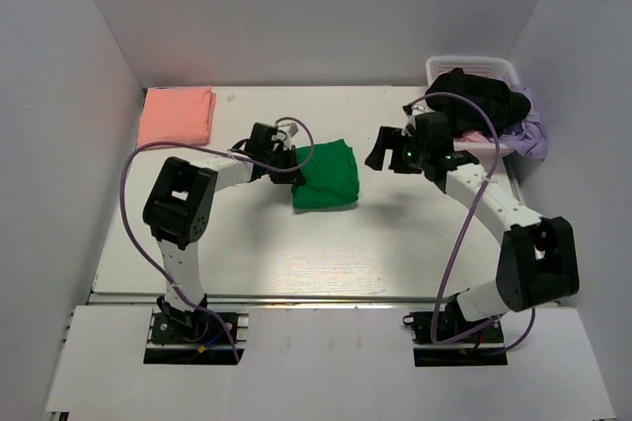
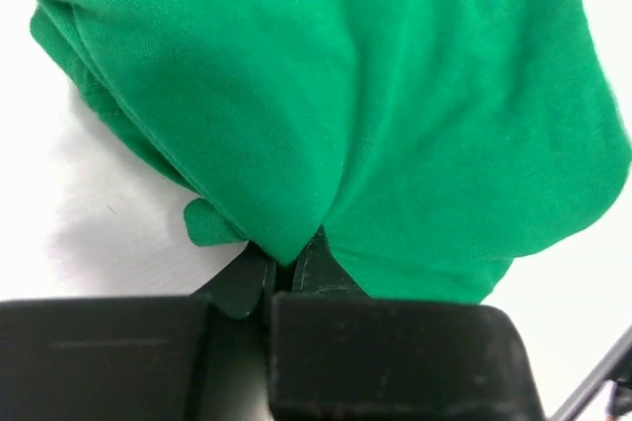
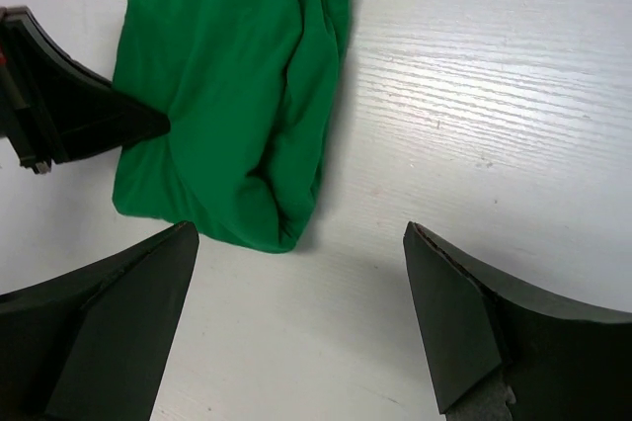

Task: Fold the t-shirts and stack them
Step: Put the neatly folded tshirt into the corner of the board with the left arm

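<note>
One green t-shirt edge pinched in left hand.

Bright, even white light, only a soft grey shadow beneath the green t-shirt just left of the left fingers, focus crisp.

The green t-shirt is soft knit cloth, matt, its fine weave plain to see close up and its surface falling in smooth, rounded creases. The fingers of my right gripper look like black plastic, matt and a little grainy (the edges catch a faint sheen). The table under me is white with a fine wood grain, smooth, with a dull satin finish. The salmon-pink t-shirt reads as matt cloth too. The basket is white latticed plastic.
</note>
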You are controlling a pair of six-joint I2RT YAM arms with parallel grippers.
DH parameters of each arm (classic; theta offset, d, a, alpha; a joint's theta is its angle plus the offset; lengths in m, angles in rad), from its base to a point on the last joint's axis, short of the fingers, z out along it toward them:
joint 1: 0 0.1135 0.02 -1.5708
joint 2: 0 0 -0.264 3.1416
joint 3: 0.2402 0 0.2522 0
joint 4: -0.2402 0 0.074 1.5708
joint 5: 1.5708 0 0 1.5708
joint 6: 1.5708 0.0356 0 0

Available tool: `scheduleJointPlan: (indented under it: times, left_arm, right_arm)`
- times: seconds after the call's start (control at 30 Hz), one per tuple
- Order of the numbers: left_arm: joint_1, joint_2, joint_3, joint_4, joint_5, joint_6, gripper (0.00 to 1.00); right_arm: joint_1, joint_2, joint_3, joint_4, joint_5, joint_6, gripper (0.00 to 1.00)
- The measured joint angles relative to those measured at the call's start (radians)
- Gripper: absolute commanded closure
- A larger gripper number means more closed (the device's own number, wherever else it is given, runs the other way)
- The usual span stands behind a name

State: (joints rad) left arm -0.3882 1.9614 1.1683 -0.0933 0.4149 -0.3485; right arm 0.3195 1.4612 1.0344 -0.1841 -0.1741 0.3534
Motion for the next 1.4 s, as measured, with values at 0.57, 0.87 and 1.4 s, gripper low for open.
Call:
scheduleJointPlan:
  times: [0.57,0.87,1.4]
  left_arm:
    - [0.100,-0.101,0.251,-0.156,-0.205,0.657,1.00]
    - [0.296,-0.100,0.389,-0.267,-0.224,0.916,1.00]
    - [0.583,0.039,0.632,-0.363,-0.028,1.058,1.00]
  right_arm:
    - [-0.005,-0.163,-0.116,-0.001,0.127,-0.039,0.10]
    - [-0.005,-0.163,-0.115,-0.003,0.126,-0.043,0.10]
    - [-0.005,-0.013,0.001,-0.050,0.072,-0.020,0.10]
